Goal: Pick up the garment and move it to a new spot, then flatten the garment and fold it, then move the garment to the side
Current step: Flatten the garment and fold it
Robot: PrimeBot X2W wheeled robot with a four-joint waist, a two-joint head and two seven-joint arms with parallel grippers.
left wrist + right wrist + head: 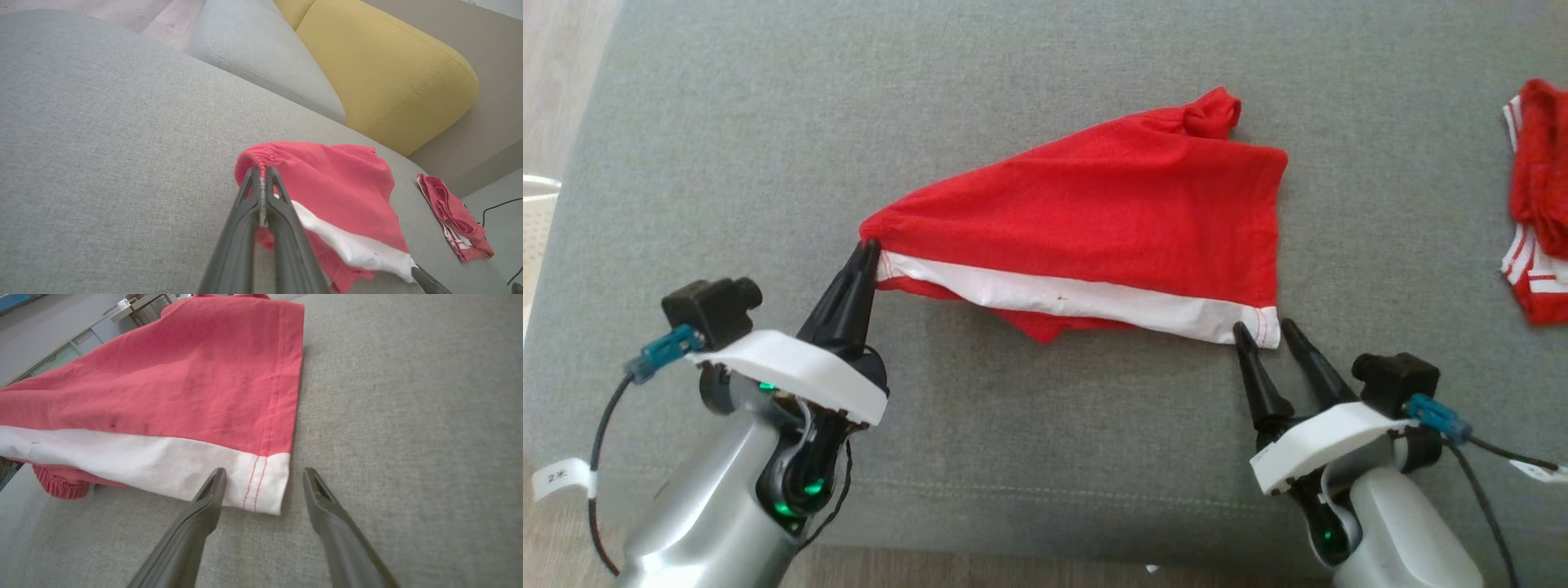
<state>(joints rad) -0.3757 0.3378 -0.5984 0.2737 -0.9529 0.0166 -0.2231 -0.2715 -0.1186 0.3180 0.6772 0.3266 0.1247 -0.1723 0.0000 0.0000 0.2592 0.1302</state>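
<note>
Near the middle of the grey sofa cushion (727, 122) the red shorts (1111, 204) lay spread out, their white stripe toward the front edge. The left gripper (870, 249) was clamped on the elastic waistband corner. The right gripper (1266, 325) was released, fingers spread just beside the white hem corner. Another red garment (1535, 196) lay at the cushion's right edge.

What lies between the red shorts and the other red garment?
Bare grey sofa cushion separates the red shorts from the other red garment, as the head view shows.
</note>
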